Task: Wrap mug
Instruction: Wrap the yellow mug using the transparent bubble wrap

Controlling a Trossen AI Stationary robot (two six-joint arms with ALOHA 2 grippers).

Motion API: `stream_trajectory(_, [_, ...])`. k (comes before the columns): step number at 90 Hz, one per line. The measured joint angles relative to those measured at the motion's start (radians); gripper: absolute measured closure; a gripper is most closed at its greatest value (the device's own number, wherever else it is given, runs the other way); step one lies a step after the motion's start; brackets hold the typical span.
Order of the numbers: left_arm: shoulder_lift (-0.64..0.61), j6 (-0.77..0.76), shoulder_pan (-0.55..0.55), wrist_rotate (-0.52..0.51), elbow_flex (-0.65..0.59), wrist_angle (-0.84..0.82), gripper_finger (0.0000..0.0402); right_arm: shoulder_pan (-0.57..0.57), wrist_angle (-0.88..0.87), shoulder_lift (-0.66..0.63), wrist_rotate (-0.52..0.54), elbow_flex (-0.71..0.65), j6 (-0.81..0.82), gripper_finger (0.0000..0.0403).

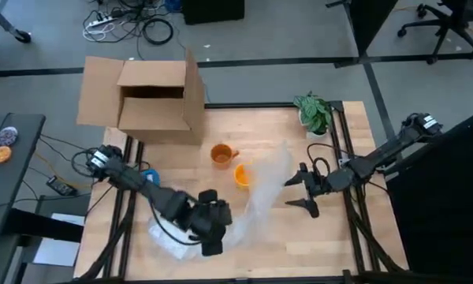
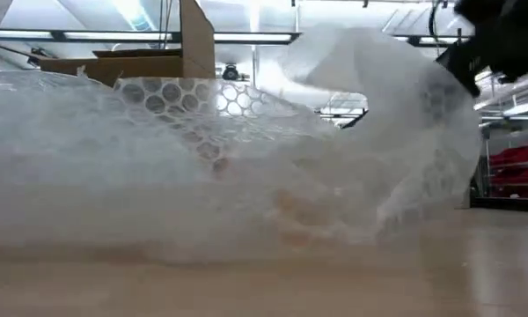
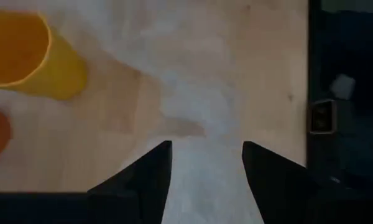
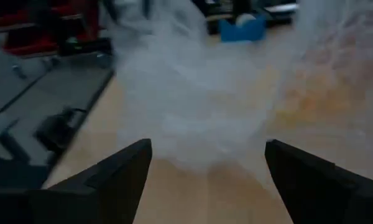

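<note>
Wrap lies between both grippers, yellow mug at its far edge; right gripper, fingers spread, sits closer; left gripper is spread too.

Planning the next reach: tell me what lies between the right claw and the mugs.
The bubble wrap does. The sheet runs across the table between the open right claw and the yellow mug, with the orange mug beyond. The right wrist view shows wrap right ahead of its fingers. The left claw sits at the sheet's other end.
</note>
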Motion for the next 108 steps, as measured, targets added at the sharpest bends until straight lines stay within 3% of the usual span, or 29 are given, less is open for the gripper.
stream_trajectory(13, [0.001,0.001,0.003,-0.007,-0.161,0.250,0.0220,0.096,-0.029,0.089,0.020,0.107,0.035,0.0108])
stream_trajectory(33, [0.025,0.071,0.043,0.074,-0.451,0.804,0.0219,0.222,-0.109,0.241,0.230,0.165,0.234,0.0108])
stream_trajectory(48, [0.026,0.075,0.042,0.047,-0.582,0.998,0.0220,0.276,-0.189,0.267,0.294,0.179,0.368,0.0109])
stream_trajectory(59, [0.027,0.089,0.046,-0.052,-0.635,1.050,0.0226,0.310,-0.192,0.272,0.310,0.215,0.354,0.0110])
stream_trajectory(67, [0.041,0.108,0.060,-0.075,-0.649,1.070,0.0252,0.329,-0.188,0.272,0.313,0.269,0.306,0.0110])
stream_trajectory(82, [0.036,0.114,0.086,-0.072,-0.637,1.067,0.0370,0.373,-0.184,0.271,0.329,0.412,0.109,0.0110])
stream_trajectory(96, [-0.018,0.282,0.089,-0.077,-0.521,1.041,0.0398,0.403,-0.182,0.271,0.388,0.497,-0.082,0.0110])
stream_trajectory(108, [-0.074,0.462,0.072,-0.113,-0.349,0.874,0.0401,0.389,-0.224,0.277,0.432,0.498,-0.095,0.0110])
